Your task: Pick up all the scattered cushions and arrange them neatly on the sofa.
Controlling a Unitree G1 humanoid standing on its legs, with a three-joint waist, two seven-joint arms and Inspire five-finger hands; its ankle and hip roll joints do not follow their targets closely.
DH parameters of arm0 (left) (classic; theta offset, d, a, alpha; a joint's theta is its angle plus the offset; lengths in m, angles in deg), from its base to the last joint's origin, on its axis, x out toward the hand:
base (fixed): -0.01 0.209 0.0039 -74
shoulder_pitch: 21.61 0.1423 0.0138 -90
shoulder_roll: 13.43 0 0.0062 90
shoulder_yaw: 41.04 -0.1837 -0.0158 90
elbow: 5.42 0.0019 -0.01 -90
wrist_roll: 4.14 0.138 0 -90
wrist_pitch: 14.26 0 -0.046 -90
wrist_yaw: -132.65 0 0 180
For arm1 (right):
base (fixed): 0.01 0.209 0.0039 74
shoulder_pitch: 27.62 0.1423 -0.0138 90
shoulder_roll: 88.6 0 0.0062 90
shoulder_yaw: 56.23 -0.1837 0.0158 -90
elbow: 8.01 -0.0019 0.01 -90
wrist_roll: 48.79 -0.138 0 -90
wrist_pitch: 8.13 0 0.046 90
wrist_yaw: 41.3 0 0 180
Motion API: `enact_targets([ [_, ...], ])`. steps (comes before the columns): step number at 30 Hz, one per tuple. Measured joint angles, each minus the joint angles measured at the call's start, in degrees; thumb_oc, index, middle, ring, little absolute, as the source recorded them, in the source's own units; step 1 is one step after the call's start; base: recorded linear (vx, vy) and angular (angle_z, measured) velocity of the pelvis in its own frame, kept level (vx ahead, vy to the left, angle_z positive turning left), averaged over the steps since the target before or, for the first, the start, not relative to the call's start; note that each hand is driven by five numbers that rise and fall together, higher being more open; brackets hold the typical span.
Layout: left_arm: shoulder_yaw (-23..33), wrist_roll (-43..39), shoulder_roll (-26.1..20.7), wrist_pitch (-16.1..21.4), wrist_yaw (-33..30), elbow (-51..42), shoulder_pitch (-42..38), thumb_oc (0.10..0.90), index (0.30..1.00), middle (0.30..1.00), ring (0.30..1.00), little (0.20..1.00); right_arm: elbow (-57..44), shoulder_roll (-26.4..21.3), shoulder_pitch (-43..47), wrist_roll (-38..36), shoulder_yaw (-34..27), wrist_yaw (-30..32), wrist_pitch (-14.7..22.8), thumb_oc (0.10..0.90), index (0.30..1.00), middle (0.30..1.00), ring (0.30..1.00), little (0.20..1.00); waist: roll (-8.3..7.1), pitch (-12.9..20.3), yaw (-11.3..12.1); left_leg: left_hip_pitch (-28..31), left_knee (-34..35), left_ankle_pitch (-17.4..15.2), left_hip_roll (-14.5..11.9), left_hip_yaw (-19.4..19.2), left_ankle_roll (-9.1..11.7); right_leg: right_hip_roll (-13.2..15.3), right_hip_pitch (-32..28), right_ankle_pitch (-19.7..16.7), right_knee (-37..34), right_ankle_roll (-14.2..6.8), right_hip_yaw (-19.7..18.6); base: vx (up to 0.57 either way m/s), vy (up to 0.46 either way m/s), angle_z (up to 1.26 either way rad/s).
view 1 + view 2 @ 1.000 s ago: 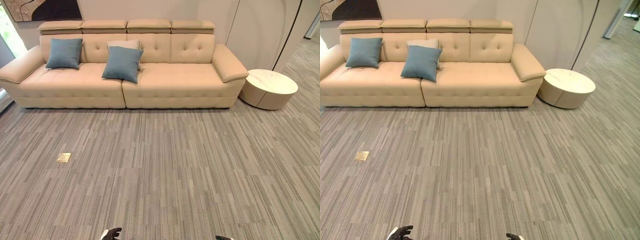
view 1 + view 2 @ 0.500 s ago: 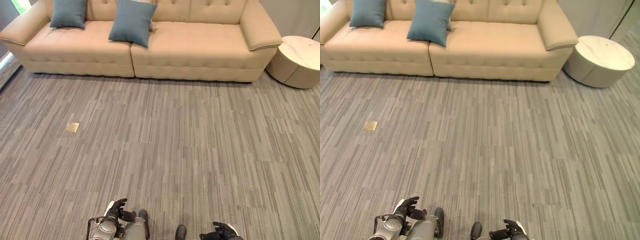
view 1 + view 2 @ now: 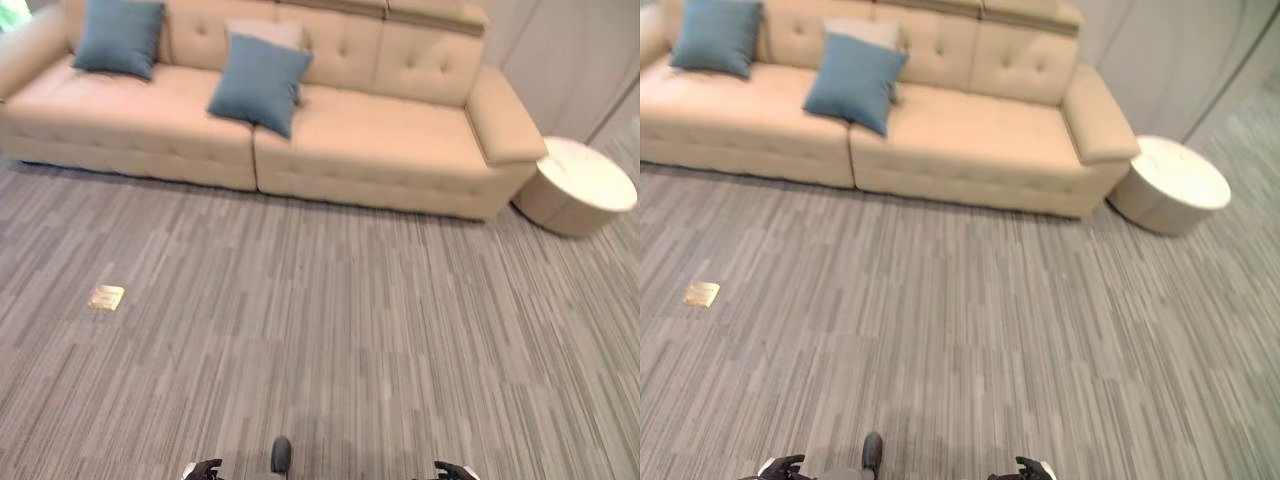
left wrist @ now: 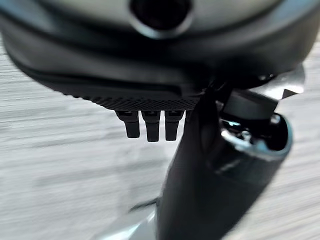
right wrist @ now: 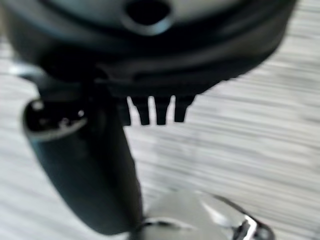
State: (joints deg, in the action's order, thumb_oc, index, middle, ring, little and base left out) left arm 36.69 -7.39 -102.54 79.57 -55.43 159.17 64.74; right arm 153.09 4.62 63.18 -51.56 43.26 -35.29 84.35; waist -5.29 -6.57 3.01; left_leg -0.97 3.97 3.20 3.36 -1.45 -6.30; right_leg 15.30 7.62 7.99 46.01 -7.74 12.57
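- Cushions sit on the beige sofa (image 3: pixel 380 140) at the far side of the room: one blue cushion (image 3: pixel 118 37) leans against the backrest at the far left end, and a second blue cushion (image 3: pixel 258 84) stands tilted near the middle seam of the seat.
- Beige cushion (image 3: pixel 270 33) is tucked behind the second blue one, touching the backrest, with just its top part showing.
- Round white side table (image 3: pixel 578 186) stands just beside the sofa's right armrest.
- Small yellowish floor plate (image 3: pixel 106 297) lies on the striped grey carpet (image 3: pixel 400 330), left of centre and well apart from the sofa.
- Left hand (image 4: pixel 150 122) hangs over the carpet with its fingers straight and relaxed, holding nothing.
- Right hand (image 5: pixel 152 110) likewise hangs over the carpet, fingers straight and empty.
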Motion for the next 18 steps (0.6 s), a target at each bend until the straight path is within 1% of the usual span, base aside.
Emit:
enact_targets([
  [1, -0.98, -0.11, -0.28, -0.12, -0.01, -1.63, -0.6, 0.8, 0.9, 0.9, 0.9, 0.9, -0.21, 0.39, 1.16, 0.0, -0.17, -0.15, 0.55, 0.8, 0.9, 0.9, 0.9, 0.9, 1.55, -0.3, 0.02, 1.72, 0.77, 0.53, -0.93, 0.81, 0.0, -0.73, 1.95, 1.31, -1.74, 0.78, 1.32, 0.4, 0.035, 0.44],
  [2, -0.91, -0.12, -0.25, -0.05, -0.01, -1.72, -1.18, 0.8, 0.9, 0.9, 0.9, 0.9, -1.3, 0.46, 1.68, -0.13, 0.23, -0.52, 1.0, 0.8, 0.9, 0.9, 0.9, 0.9, 2.57, -0.78, -0.91, 3.05, 0.78, -0.05, -1.29, 1.4, -0.36, -1.6, 4.29, 1.41, -3.85, 0.71, 1.47, 0.6, 0.014, 0.32],
  [3, -0.91, -0.12, 0.16, -0.02, -0.03, -2.03, -1.94, 0.8, 0.9, 0.9, 0.9, 0.9, -2.18, 0.41, 1.82, -0.29, 0.17, -0.61, 1.42, 0.8, 0.9, 0.9, 0.9, 0.9, 3.23, -1.05, -1.65, 4.3, 0.98, -0.64, -1.35, 1.83, -0.27, -2.1, 5.89, 1.32, -5.64, 0.73, 1.53, 0.61, -0.054, 0.33],
  [4, -0.94, -0.06, 0.8, 0.03, -0.04, -2.43, -2.25, 0.8, 0.9, 0.9, 0.9, 0.9, -2.74, 0.25, 2.32, -0.3, 0.15, -0.65, 1.82, 0.8, 0.9, 0.9, 0.9, 0.9, 4.37, -1.31, -2.71, 5.6, 1.09, -1.95, -1.63, 2.88, 0.18, -3.72, 7.27, 1.1, -12.51, 0.73, 1.46, 0.57, -0.085, 0.45],
  [5, -0.97, -0.04, 1.24, 0.13, -0.03, -2.5, -2.72, 0.8, 0.9, 0.9, 0.9, 0.9, -2.85, 0.42, 2.55, -0.31, 0.28, -0.79, 1.89, 0.8, 0.9, 0.9, 0.9, 0.9, 4.79, -1.08, -4.21, 6.52, 1.11, -2.79, -1.91, 4.5, 0.76, -5.79, 7.14, 0.13, -22.81, 0.77, 0.68, 0.37, -0.062, 0.58],
  [6, -1.0, 0.06, 1.57, 0.18, 0.02, -2.38, -3.4, 0.8, 0.9, 0.9, 0.9, 0.9, -3.04, 0.66, 2.56, -0.44, 0.13, -0.97, 2.0, 0.8, 0.9, 0.9, 0.9, 0.9, 4.77, -1.13, -5.15, 7.24, 1.11, -4.07, -1.82, 5.57, 1.11, -7.19, 8.07, -2.44, -29.78, 0.6, 0.16, 0.38, -0.051, 0.6],
  [7, -0.84, 0.07, 1.61, 0.32, 0.01, -1.94, -3.52, 0.8, 0.9, 0.9, 0.9, 0.9, -2.87, 0.96, 2.77, -0.47, 0.2, -1.0, 1.99, 0.8, 0.9, 0.9, 0.9, 0.9, 4.65, -1.03, -5.35, 8.02, 1.09, -4.37, -1.66, 5.97, 1.34, -7.91, 7.98, -4.35, -35.48, -0.2, -0.6, 0.47, -0.061, 0.48],
  [8, -1.03, 0.37, 1.97, 0.34, 0.14, -1.42, -3.65, 0.8, 0.9, 0.9, 0.9, 0.9, -2.98, 1.53, 2.85, -0.61, 0.0, -1.05, 1.99, 0.8, 0.9, 0.9, 0.9, 0.9, 4.21, -1.11, -5.96, 9.66, 1.1, -5.41, -1.31, 6.43, 2.18, -8.31, 9.56, -7.87, -39.09, 0.77, -0.05, 0.86, -0.155, 0.57],
  [9, -0.96, 1.35, 2.72, 0.9, 0.29, 0.65, -3.31, 0.8, 0.9, 0.9, 0.9, 0.9, -2.71, 2.1, 3.11, -0.48, 0.09, -1.67, 1.84, 0.8, 0.9, 0.9, 0.9, 0.9, 3.24, -0.17, -6.96, 11.88, 1.04, -9.14, -1.45, 8.29, 2.6, -9.31, 10.05, -12.57, -47.39, 0.1, 0.6, 0.7, -0.136, 0.55],
  [10, -0.95, 1.59, 3.53, 0.89, 0.56, 1.08, -2.33, 0.8, 0.9, 0.9, 0.9, 0.9, -2.54, 2.39, 2.95, -0.37, 0.01, -1.91, 1.87, 0.8, 0.9, 0.9, 0.9, 0.9, 3.02, 0.01, -7.18, 12.89, 1.03, -10.92, -1.52, 9.12, 2.48, -9.3, 10.32, -13.0, -48.09, 0.35, 1.2, 0.7, -0.198, 0.69],
  [11, -0.98, 1.69, 3.39, 0.71, 1.14, 1.6, -1.08, 0.8, 0.9, 0.9, 0.9, 0.9, -2.55, 2.78, 2.27, -0.37, -0.1, -2.05, 1.86, 0.8, 0.9, 0.9, 0.9, 0.9, 2.13, 0.76, -7.94, 14.92, 1.06, -12.14, -2.13, 10.25, 3.93, -9.13, 9.33, -15.37, -47.97, 1.82, 1.32, 0.32, -0.105, 0.47],
  [12, -1.12, 1.99, 4.06, 0.77, 1.47, 2.02, -0.3, 0.8, 0.9, 0.9, 0.9, 0.9, -2.47, 2.34, 2.4, -0.32, -0.38, -2.3, 1.84, 0.8, 0.9, 0.9, 0.9, 0.9, 3.34, 0.95, -8.03, 15.83, 1.04, -13.17, -3.64, 11.13, 4.44, -10.17, 8.95, -17.77, -46.76, 3.11, 1.41, 0.53, -0.194, 0.74],
  [13, -0.75, 2.83, 4.98, 0.95, 2.19, 3.16, 0.34, 0.8, 0.9, 0.9, 0.9, 0.9, -1.95, 1.66, 3.07, -0.26, -0.47, -2.06, 1.75, 0.8, 0.9, 0.9, 0.9, 0.9, 5.2, 1.16, -8.48, 16.32, -0.6, -14.17, -5.66, 11.98, 6.13, -11.94, 8.33, -18.09, -45.03, 3.54, 1.11, 0.46, -0.213, 0.68],
  [14, -0.7, 3.44, 4.78, 0.88, 2.7, 3.21, 0.34, 0.8, 0.9, 0.9, 0.9, 0.9, -1.32, 1.56, 3.62, 0.33, -0.82, -2.2, 1.14, 0.8, 0.9, 0.9, 0.9, 0.9, 5.18, 1.12, -8.43, 16.32, -3.33, -13.08, -6.59, 11.31, 8.01, -12.64, 6.73, -17.73, -43.99, 5.38, 1.24, 0.45, -0.213, 0.71],
  [15, -0.64, 3.49, 4.61, 0.91, 2.7, 3.05, 0.7, 0.8, 0.9, 0.9, 0.9, 0.9, -1.31, 1.45, 3.71, 0.49, -0.86, -2.2, 0.47, 0.8, 0.9, 0.9, 0.9, 0.9, 5.25, 1.11, -7.9, 16.16, -6.12, -12.39, -6.71, 11.11, 9.19, -13.16, 4.73, -17.2, -44.51, 7.25, 1.51, 0.36, -0.256, 0.4],
  [16, 0.21, 3.48, 4.43, 1.12, 2.69, 3.32, 0.73, 0.8, 0.9, 0.9, 0.9, 0.9, -0.28, 1.1, 3.54, 0.69, -0.8, -2.09, -0.16, 0.8, 0.9, 0.9, 0.9, 0.9, 5.04, 1.2, -6.8, 14.34, -13.8, -12.42, -6.82, 10.56, 11.73, -13.59, 2.04, -16.95, -45.05, 9.17, 1.62, 0.18, -0.228, 0.25],
  [17, 2.31, 3.35, 4.38, 0.9, 2.69, 3.11, 1.36, 0.8, 0.9, 0.9, 0.9, 0.9, -0.29, 0.79, 3.73, 1.15, -0.74, -2.08, -0.18, 0.8, 0.9, 0.9, 0.9, 0.9, 4.88, 1.23, -6.01, 8.9, -26.68, -10.58, -5.88, 9.57, 15.3, -13.75, -0.54, -15.29, -45.73, 10.38, 1.32, 0.18, -0.229, 0.1],
  [18, 3.65, 2.86, 3.88, 1.19, 2.66, 2.98, 0.81, 0.8, 0.9, 0.9, 0.9, 0.9, -0.1, 0.39, 3.73, 1.2, -0.32, -2.0, -0.01, 0.8, 0.9, 0.9, 0.9, 0.9, 3.9, 0.78, -5.25, 2.83, -38.02, -7.77, -5.08, 8.47, 18.42, -13.12, -1.76, -14.68, -46.25, 10.7, 1.03, 0.23, -0.317, 0.01],
])
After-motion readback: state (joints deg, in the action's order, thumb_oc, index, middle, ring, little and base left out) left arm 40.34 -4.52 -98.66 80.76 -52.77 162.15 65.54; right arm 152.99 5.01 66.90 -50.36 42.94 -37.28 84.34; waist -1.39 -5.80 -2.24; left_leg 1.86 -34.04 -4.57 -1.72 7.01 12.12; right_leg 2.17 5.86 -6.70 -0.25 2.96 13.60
